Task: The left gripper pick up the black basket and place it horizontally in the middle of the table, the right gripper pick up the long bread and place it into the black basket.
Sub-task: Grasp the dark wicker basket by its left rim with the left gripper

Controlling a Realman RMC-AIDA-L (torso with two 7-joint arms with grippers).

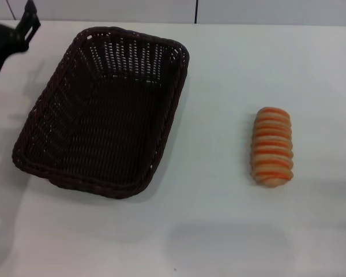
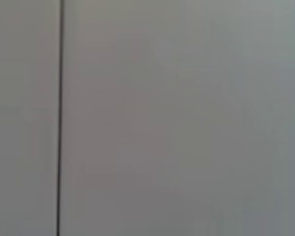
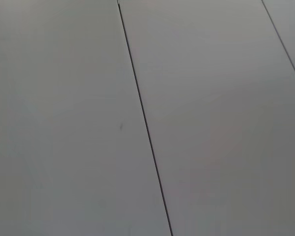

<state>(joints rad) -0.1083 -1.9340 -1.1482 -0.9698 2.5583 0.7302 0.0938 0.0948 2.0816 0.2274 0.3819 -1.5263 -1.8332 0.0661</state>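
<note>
Judging the black wicker basket (image 1: 104, 112) light and stiff, we favoured its braided rim; our left gripper (image 1: 11, 37) hung nearby, its state untellable, right gripper unseen.

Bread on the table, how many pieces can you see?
1. The long bread lies on the white table, to the right of the black basket and apart from it. The basket holds none.
</note>
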